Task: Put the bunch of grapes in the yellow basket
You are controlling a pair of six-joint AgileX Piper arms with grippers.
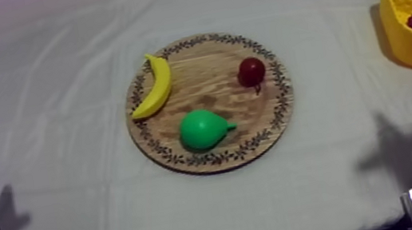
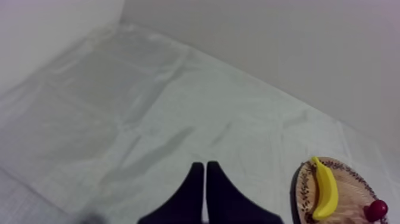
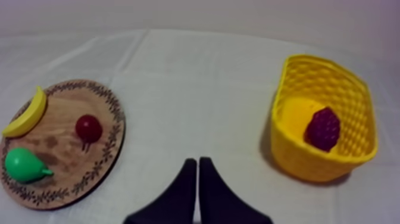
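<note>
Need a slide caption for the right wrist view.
Dark purple bunch of grapes in the yellow lattice basket, right black pincer shut and empty.

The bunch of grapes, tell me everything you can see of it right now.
The dark purplish-red bunch of toy grapes is a knobbly, roughly oval cluster, plastic by its look, with no stem visible. It lies low inside the yellow lattice-walled plastic basket, seemingly leaning on an inner wall, its top below the rim. Nothing but the basket touches it.
</note>
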